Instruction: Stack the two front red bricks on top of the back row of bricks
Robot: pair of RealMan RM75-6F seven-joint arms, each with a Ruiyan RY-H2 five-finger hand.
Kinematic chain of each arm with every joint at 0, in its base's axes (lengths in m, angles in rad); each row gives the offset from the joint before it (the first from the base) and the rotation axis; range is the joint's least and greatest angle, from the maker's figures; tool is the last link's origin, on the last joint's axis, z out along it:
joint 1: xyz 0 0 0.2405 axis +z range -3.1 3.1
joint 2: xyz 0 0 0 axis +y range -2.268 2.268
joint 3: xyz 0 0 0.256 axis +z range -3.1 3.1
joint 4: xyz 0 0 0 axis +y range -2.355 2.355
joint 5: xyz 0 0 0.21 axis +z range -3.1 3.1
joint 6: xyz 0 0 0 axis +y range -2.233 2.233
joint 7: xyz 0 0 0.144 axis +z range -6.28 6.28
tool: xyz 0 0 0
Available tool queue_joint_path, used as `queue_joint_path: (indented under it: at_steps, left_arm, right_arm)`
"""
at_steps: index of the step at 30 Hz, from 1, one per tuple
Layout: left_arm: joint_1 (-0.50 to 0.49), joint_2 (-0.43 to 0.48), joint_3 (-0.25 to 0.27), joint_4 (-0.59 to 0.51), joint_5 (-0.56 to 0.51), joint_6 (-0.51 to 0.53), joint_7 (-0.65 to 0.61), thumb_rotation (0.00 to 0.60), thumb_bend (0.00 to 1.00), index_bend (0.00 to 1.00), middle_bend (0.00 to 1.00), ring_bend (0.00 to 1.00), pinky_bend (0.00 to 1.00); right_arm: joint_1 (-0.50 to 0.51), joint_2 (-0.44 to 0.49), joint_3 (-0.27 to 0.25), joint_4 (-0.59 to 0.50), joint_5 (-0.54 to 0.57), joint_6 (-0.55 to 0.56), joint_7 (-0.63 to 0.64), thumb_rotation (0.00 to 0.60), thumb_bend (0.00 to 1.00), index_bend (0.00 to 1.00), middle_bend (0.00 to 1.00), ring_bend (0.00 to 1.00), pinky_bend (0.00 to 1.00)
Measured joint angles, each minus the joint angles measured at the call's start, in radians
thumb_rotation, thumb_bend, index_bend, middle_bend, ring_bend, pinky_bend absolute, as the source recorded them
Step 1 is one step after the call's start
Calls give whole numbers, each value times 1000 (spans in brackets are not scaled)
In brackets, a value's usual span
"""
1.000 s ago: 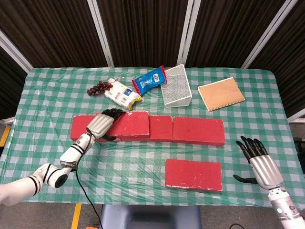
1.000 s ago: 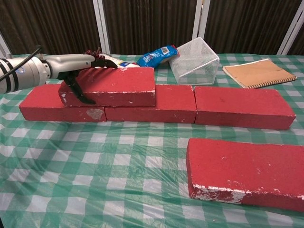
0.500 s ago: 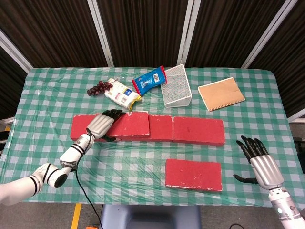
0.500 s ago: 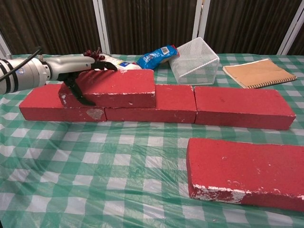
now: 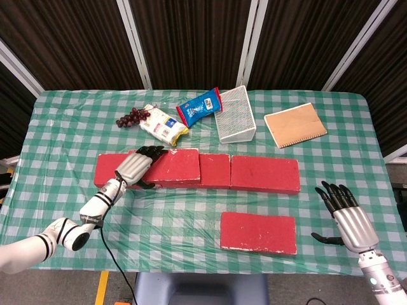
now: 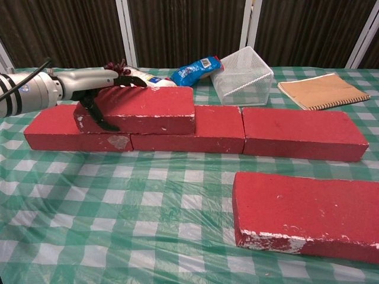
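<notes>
A back row of red bricks runs across the table's middle. On its left part lies another red brick, and my left hand grips that brick's left end, fingers over the top and thumb on the front face. One red brick lies flat at the front right. My right hand hovers open near the table's front right edge, apart from the front brick. The chest view does not show it.
Behind the row lie grapes, a white snack bag, a blue packet, a tipped wire basket and a brown notebook. Green checked cloth covers the table.
The stacked brick's right end has shifted very slightly in my left hand. The right hand has not moved.
</notes>
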Motion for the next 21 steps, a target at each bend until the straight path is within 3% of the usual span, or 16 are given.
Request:
queue_joint_path:
  at_steps: [13, 21]
  left_arm:
    - [3, 6, 4, -7, 11, 13, -6, 600, 215, 0, 0, 0, 91]
    - [74, 82, 39, -142, 84, 176, 51, 600, 211, 0, 0, 0, 76]
  right_arm:
    - [0, -1, 1, -1, 0, 1, -1, 531, 155, 0, 0, 0, 0]
    - [15, -5, -18, 9, -59, -2, 86, 531, 154, 0, 0, 0, 0]
